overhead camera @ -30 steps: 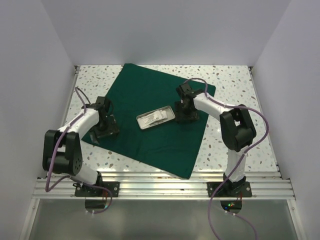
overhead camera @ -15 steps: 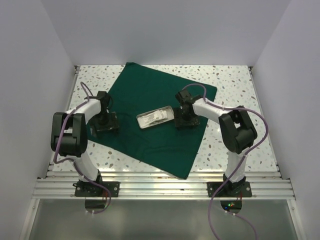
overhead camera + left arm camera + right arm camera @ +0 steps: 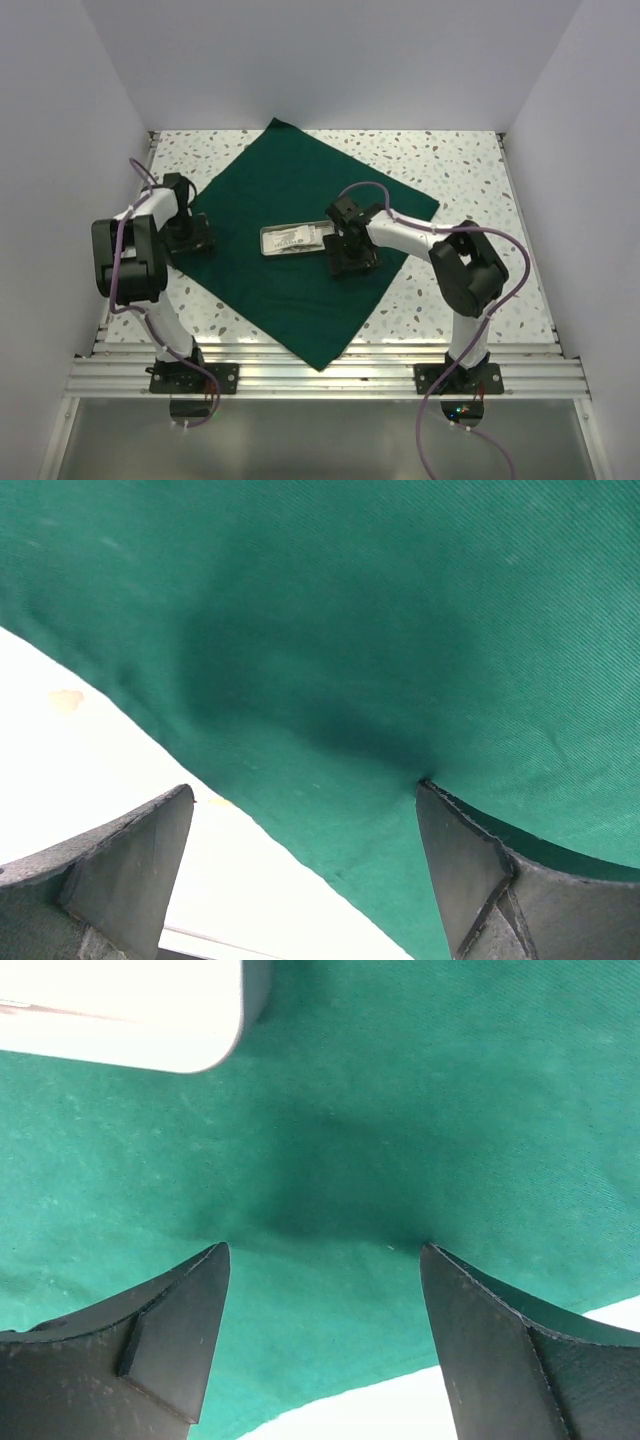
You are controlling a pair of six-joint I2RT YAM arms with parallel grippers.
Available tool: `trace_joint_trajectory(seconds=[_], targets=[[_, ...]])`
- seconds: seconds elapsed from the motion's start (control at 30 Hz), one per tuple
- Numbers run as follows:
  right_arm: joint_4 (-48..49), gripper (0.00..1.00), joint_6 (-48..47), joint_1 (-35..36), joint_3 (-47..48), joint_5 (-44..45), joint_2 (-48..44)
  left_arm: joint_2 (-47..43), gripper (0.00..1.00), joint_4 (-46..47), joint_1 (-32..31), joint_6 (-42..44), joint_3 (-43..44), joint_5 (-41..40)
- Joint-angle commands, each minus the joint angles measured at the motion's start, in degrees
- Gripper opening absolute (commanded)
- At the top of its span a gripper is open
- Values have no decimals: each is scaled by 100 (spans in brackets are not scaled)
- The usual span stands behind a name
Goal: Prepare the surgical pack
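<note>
In the 2 wrist views, the white tabletop and shallow steel tray are overexposed; soft shadows are cast on the dark green cloth drape.

Only the steel tray interrupts the otherwise flat, open green drape

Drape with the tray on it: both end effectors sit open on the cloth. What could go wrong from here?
The tray lies loose on the drape, close to the right end effector; a drag or nudge could slide or spill it. The left end effector straddles the drape's edge, half over bare table, so it may slip off or bunch the cloth.
</note>
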Motion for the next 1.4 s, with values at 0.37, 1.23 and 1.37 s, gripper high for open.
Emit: trace_joint_trajectory(seconds=[0.37, 1.23, 1.37], targets=[[-480, 77, -400, -169, 1608, -136, 435, -3048, 95, -277, 56, -713, -168, 162], [-119, 75, 761, 191, 1934, -347, 911, -4456, 95, -735, 65, -1171, -634, 267], [-66, 75, 804, 244, 2039, -400, 1042, -4465, 95, -744, 56, -1180, -634, 276]])
